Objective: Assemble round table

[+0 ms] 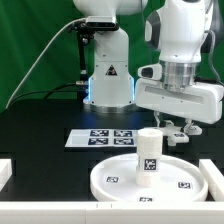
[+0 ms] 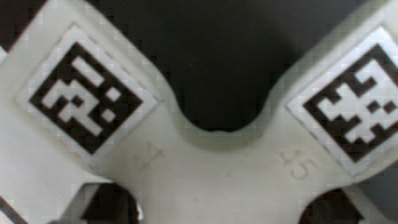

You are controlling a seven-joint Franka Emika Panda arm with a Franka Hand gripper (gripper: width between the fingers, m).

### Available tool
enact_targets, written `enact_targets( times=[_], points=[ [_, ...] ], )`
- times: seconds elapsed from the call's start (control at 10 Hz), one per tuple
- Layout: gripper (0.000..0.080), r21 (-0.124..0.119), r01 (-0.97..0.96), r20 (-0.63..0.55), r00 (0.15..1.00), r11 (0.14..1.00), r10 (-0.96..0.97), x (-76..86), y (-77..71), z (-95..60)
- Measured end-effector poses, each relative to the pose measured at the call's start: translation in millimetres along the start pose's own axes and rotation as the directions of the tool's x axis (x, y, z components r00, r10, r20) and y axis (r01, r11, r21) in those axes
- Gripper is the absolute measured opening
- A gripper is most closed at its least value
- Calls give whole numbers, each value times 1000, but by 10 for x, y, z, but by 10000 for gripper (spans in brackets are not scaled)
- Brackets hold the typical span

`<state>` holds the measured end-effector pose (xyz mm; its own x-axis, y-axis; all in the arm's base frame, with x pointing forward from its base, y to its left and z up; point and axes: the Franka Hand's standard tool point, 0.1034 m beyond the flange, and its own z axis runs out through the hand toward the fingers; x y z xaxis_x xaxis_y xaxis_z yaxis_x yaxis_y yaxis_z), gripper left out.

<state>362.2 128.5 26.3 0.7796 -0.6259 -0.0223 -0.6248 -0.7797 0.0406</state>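
The round disc (image 1: 120, 178) lies flat at the front of the black table, with small tags on its face. A short thick leg (image 1: 148, 152) stands upright on it, tag facing me. My gripper (image 1: 179, 128) is lowered to the table just behind the disc, toward the exterior view's right. The wrist view is filled by the white lobed foot (image 2: 199, 160), two of its tagged lobes spreading away from me. My gripper (image 2: 221, 206) straddles the foot's narrow waist, and its dark fingertips (image 2: 116, 202) sit against the sides. In the exterior view the foot shows around the fingers.
The marker board (image 1: 100, 137) lies flat behind the disc, toward the exterior view's left. The arm's base (image 1: 108, 78) stands at the back centre. White wall pieces edge the table at the front left (image 1: 5, 172) and front right (image 1: 213, 178).
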Motion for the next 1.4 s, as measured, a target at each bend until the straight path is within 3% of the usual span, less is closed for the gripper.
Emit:
enact_targets(
  times=[0.1,0.2,0.3,0.4,0.6,0.7,0.8,1.0,1.1,1.4],
  points=[
    [438,-5,18,14,1000,1000,-18,11,-10,-39],
    [438,-3,43,59,997,999,-43,102,-81,-263],
    [438,22,53,79,995,998,-55,250,-148,-526],
    [438,32,50,101,993,998,-53,392,-171,-729],
    [439,-7,34,147,989,999,-32,645,-258,-1134],
    [439,-22,11,173,985,1000,-7,664,-328,-1259],
    [439,-9,20,151,988,1000,-19,685,-326,-1197],
    [439,-8,67,149,987,998,-65,737,-296,-1147],
    [439,-14,108,142,984,994,-104,941,-275,-1086],
    [439,9,269,90,959,963,-269,1695,-553,-1315]
  ],
)
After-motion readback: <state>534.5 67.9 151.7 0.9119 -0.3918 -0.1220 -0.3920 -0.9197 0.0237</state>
